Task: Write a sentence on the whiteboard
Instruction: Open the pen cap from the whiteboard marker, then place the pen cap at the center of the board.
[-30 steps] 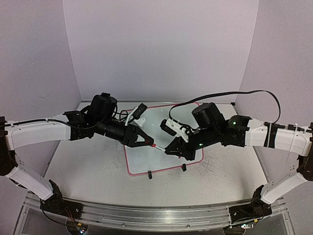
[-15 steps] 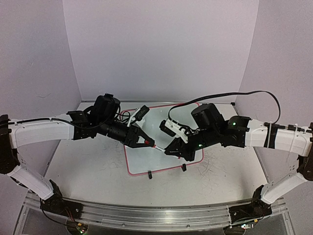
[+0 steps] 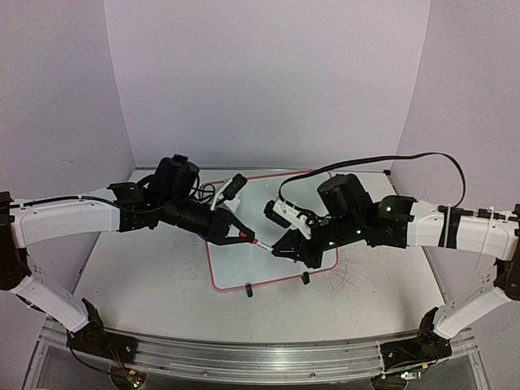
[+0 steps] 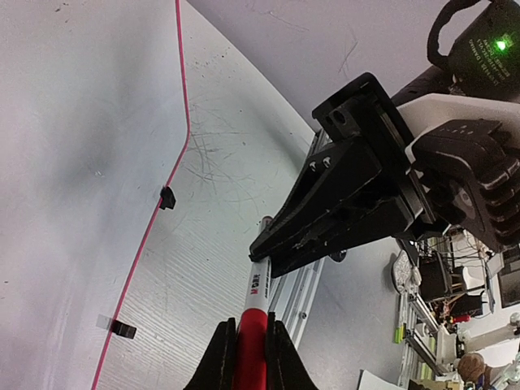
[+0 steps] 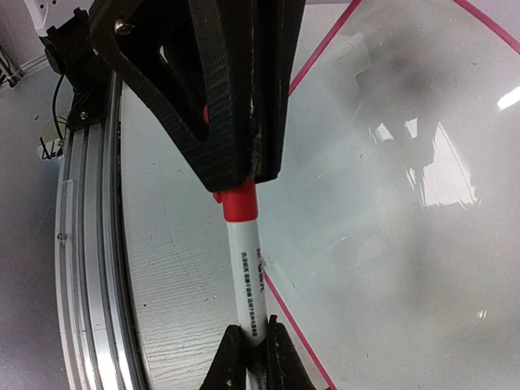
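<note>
My left gripper (image 3: 246,236) has now squeezed tight on the red cap (image 4: 252,345) of the marker (image 5: 246,276). My right gripper (image 3: 279,246) holds its white body. My left arm (image 3: 65,221) and right arm (image 3: 471,229) stretch inward, meeting above the whiteboard (image 3: 242,265) on the bench (image 3: 138,284).

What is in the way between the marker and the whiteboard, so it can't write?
Only its own red cap. It sits on the marker, covering the tip, pinched by the left gripper, while the right gripper holds the white barrel. Nothing else visible lies between the marker and the whiteboard below.
</note>
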### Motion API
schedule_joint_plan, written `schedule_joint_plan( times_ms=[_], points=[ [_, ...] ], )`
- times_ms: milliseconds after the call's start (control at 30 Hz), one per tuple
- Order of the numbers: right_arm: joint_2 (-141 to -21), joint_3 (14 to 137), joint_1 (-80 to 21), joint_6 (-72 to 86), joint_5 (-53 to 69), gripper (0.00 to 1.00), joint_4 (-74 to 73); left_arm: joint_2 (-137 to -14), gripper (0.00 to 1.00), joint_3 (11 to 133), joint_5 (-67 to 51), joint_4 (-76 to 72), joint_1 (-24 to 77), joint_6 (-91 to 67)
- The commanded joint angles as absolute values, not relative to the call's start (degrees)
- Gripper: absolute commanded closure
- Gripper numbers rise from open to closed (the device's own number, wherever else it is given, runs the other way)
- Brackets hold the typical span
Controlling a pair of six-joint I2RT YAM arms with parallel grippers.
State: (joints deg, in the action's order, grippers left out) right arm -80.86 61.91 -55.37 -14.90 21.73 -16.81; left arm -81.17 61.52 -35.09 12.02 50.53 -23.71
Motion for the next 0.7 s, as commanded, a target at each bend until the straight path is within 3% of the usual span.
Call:
schedule_joint_plan(
  times_ms=[0, 200, 367, 667],
  points=[
    [-78.56, 58.68, -55.64, -15.52, 18.53, 1.0, -16.34, -73.34, 1.0, 64.12, -27.89, 16.69, 45.75, -21.41],
    [-77.03, 56.17, -55.74, -14.45, 17.58, 1.0, -14.08, -62.74, 1.0, 65.67, -22.1, 23.3, 36.32, -18.48],
    [-73.78, 55.37, -55.74, -13.77, 18.69, 1.0, -11.91, -59.26, 1.0, 65.44, 0.88, 32.26, 36.21, -21.87],
    [-74.97, 56.76, -55.73, -13.58, 18.45, 1.0, -11.71, -62.4, 1.0, 47.81, 13.65, 31.66, 36.13, -37.83]
  ],
)
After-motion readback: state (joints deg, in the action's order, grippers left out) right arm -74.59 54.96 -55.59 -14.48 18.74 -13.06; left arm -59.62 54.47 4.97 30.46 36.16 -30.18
